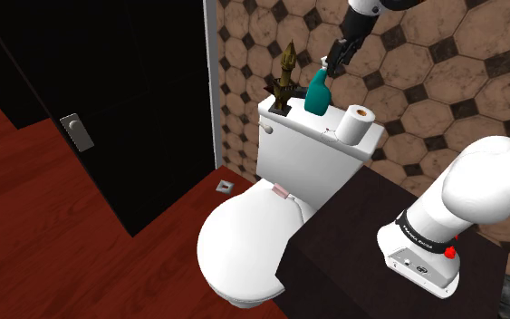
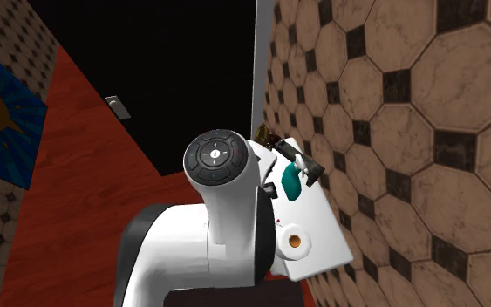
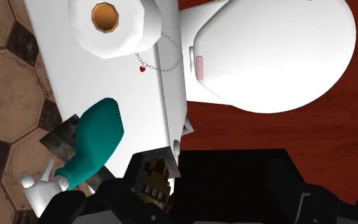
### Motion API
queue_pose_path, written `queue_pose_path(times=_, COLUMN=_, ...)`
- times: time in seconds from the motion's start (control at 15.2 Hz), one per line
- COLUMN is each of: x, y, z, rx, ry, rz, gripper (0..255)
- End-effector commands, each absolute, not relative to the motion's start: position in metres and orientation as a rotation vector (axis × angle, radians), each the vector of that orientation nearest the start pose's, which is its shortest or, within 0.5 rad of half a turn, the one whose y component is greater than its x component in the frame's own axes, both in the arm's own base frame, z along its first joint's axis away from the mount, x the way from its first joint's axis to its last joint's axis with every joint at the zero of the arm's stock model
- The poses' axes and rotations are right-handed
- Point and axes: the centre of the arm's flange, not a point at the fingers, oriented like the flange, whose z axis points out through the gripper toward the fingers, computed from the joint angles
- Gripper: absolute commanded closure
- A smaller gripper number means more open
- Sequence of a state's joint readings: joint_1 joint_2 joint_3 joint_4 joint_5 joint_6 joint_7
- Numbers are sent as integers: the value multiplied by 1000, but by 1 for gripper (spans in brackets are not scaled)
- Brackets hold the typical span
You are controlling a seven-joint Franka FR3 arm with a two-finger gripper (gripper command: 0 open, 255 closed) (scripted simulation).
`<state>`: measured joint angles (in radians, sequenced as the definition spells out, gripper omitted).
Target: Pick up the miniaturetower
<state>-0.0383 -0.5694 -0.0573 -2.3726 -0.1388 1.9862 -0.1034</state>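
Note:
The miniature tower (image 1: 286, 80) is a brown, pointed lattice model standing upright on the left end of the white toilet tank lid (image 1: 321, 131). Beside it stand a teal spray bottle (image 1: 316, 94) and a toilet paper roll (image 1: 356, 124). My black gripper (image 1: 332, 62) hangs just above and in front of the bottle, to the right of the tower, touching neither. In the wrist view the tower (image 3: 155, 183) lies close to one finger (image 3: 107, 202), and the gripper (image 3: 209, 194) is open with nothing held. The second exterior view has the tower (image 2: 266, 137) and bottle (image 2: 291, 180) past my arm.
The shut toilet seat (image 1: 244, 245) lies below the tank. A thin chain with a red heart (image 3: 158, 61) rests on the tank lid near the roll. A tiled wall (image 1: 443, 82) stands right behind the tank. A black area (image 1: 108, 82) lies left of it.

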Motion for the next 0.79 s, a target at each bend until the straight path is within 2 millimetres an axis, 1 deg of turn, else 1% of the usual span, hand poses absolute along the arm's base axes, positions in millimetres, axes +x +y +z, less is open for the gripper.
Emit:
queue_pose_path(times=0.0, x=420, y=-61, z=540, rx=-3244, ry=-116, rz=-349, gripper=0)
queue_pose_path(times=0.4, x=476, y=-87, z=527, rx=-3230, ry=-177, rz=-538, gripper=0)
queue_pose_path(times=0.73, x=525, y=-107, z=522, rx=-3208, ry=-228, rz=-694, gripper=0)
